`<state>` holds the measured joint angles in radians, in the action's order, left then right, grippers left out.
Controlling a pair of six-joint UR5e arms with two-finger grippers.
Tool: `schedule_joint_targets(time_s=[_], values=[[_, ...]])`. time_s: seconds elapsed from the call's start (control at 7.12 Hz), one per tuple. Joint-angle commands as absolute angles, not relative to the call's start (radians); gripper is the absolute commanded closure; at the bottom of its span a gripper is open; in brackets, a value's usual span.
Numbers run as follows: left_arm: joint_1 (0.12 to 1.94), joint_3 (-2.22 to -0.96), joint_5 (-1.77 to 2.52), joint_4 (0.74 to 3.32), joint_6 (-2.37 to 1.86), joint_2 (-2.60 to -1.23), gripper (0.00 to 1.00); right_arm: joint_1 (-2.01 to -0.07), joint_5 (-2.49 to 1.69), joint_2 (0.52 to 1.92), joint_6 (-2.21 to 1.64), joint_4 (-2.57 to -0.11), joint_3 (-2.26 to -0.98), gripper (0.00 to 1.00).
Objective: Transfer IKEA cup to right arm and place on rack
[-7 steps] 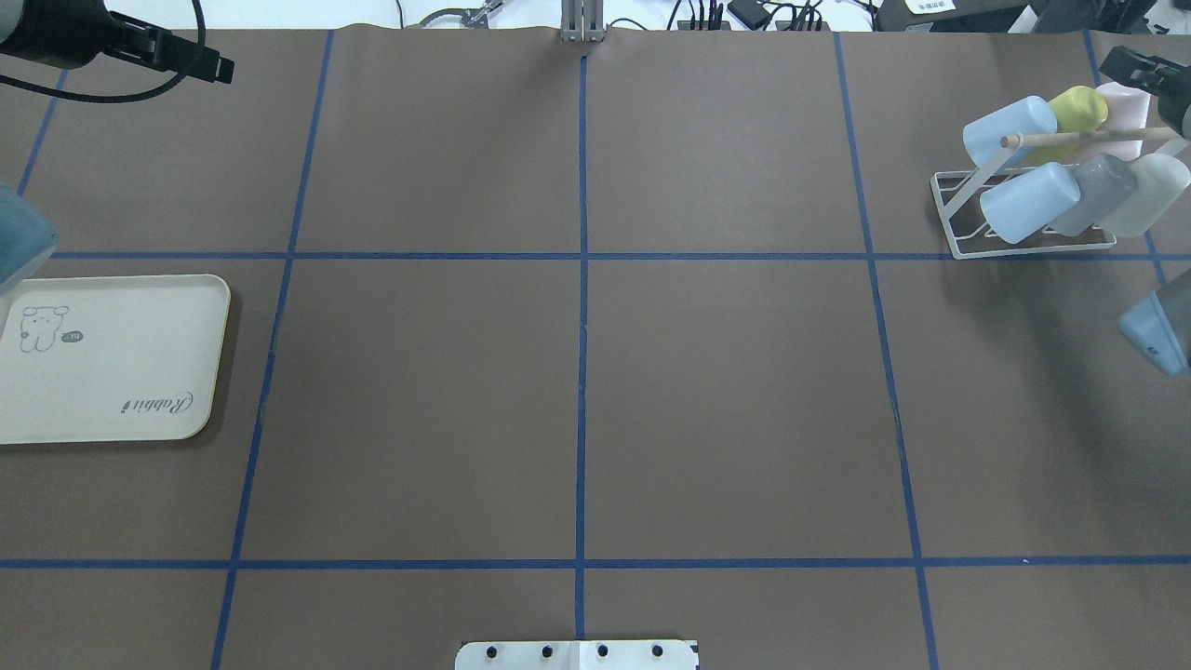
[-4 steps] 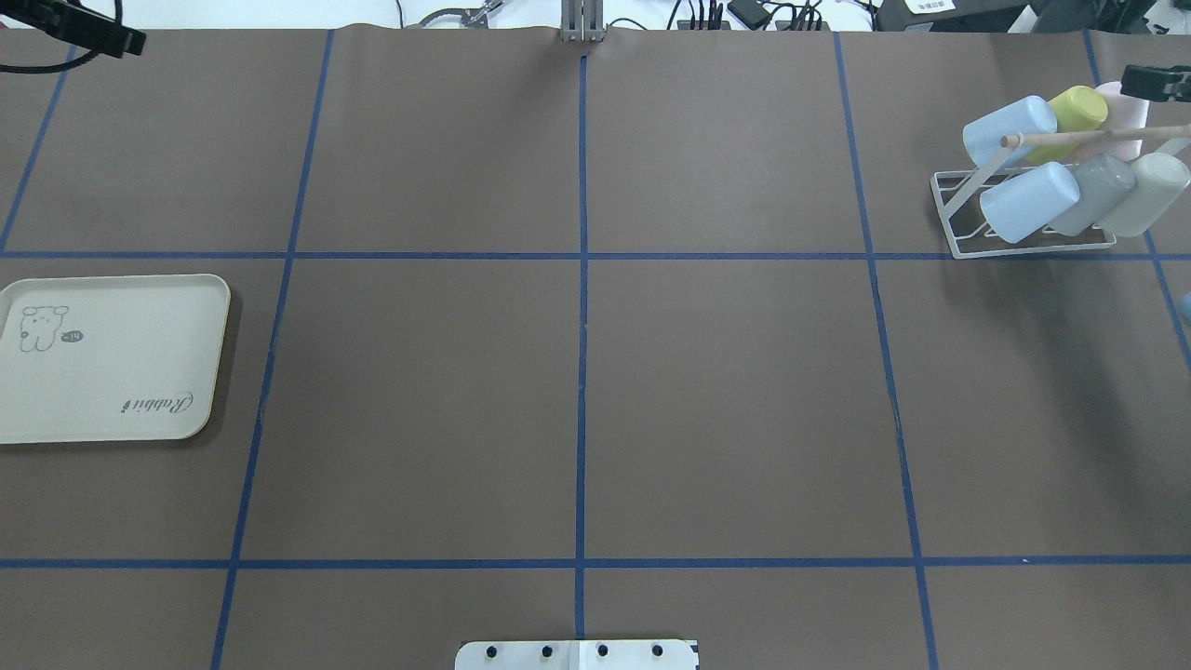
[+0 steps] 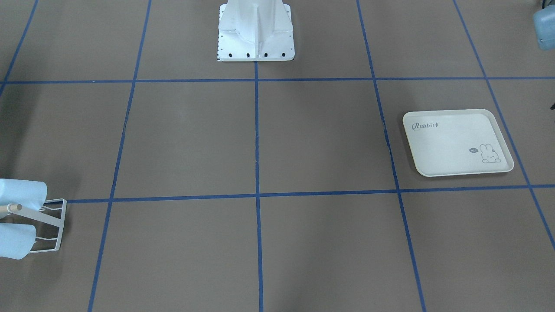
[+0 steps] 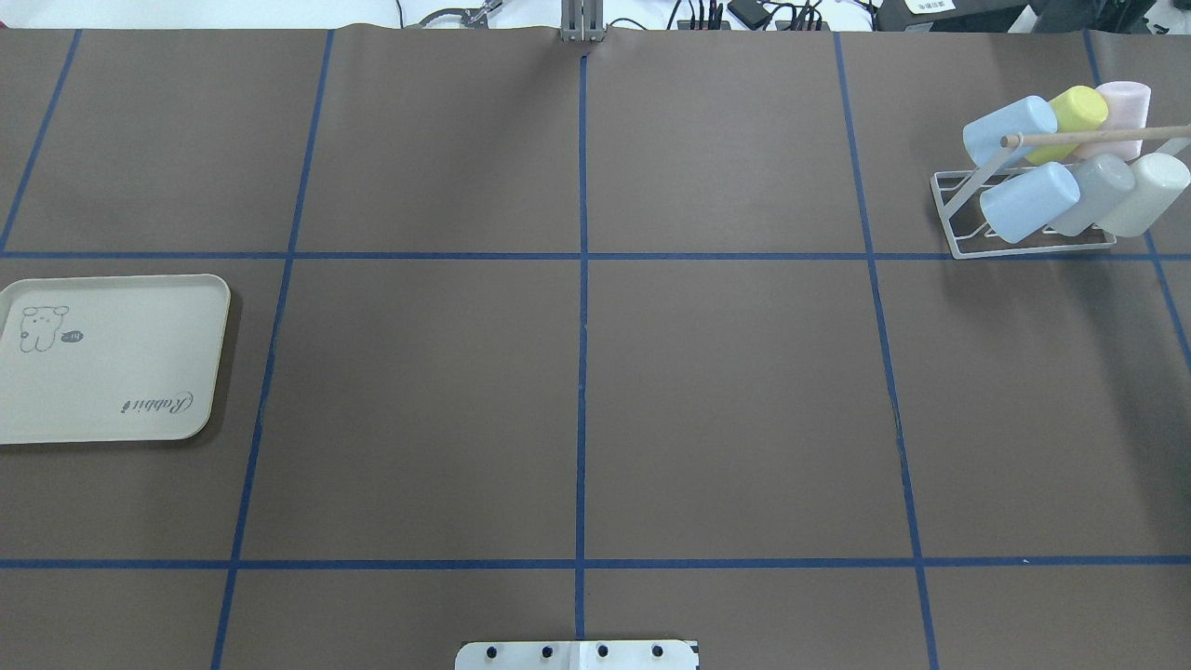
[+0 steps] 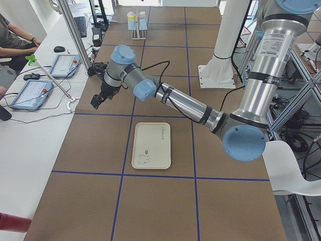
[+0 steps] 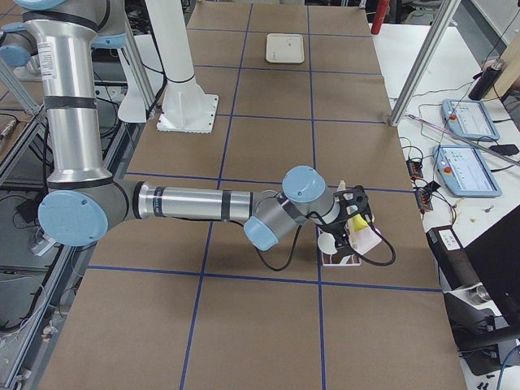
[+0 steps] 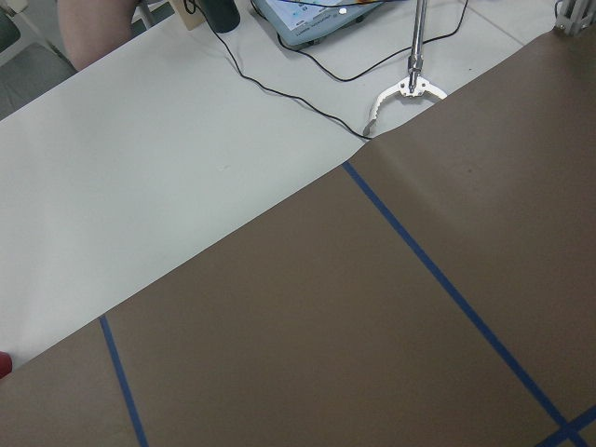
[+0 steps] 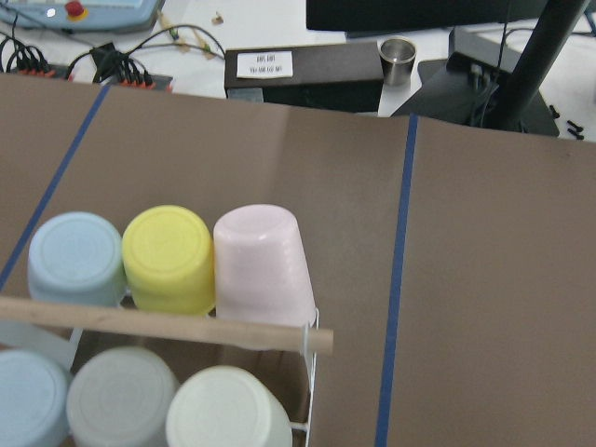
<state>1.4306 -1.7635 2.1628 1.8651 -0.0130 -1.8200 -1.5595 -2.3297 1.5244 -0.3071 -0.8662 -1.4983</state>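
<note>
Six cups (image 4: pixel 1028 200) sit on the rack (image 4: pixel 979 186) just below the right tool (image 6: pixel 357 213), its opening impossible to tell, while the left tool (image 5: pixel 95 103) has its jaws wide open; backing off should, by the look, clear the wooden rod (image 8: pixel 168 324).

Desk (image 4: pixel 726 391): flat top under brown paper, blue tape lines (image 4: pixel 582 372) marking a grid of squares. Overhead view: cream rectangular tray with rabbit print (image 4: pixel 107 358) lying flat at left edge, mid-height. Small white wire-frame rack (image 3: pixel 43 218) with wooden rod at upper right, just above a tape line. White bolted base plate (image 4: pixel 577 654) at bottom centre.
</note>
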Motion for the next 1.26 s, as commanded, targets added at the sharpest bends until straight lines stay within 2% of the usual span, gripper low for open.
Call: schedule_joint_targets(time_s=[0.0, 0.28, 0.42, 0.56, 0.7, 1.12], values=[[1.502, -1.703, 2.267, 1.778, 0.107, -1.818, 0.00, -1.589, -2.418, 1.540, -0.007, -1.205, -1.550, 0.00], [1.508, -1.668, 2.286, 1.767, 0.107, -1.812, 0.00, -1.615, -2.325, 1.499, 0.243, -1.667, -1.687, 0.00], [1.517, -1.681, 2.292, 1.764, 0.107, -1.790, 0.00, -1.612, -2.275, 1.499, 0.283, -1.815, -1.788, 0.00], [1.520, -1.760, 2.296, 1.763, 0.098, -1.731, 0.00, -1.611, -2.276, 1.491, 0.288, -1.878, -1.804, 0.00], [1.520, -1.784, 2.290, 1.766, 0.097, -1.709, 0.00, -1.609, -2.284, 1.494, 0.287, -1.876, -1.805, 0.00], [1.548, -1.649, 2.301, 1.770, 0.092, -1.684, 0.00, -1.606, -2.295, 1.503, 0.266, -1.861, -1.809, 0.00]])
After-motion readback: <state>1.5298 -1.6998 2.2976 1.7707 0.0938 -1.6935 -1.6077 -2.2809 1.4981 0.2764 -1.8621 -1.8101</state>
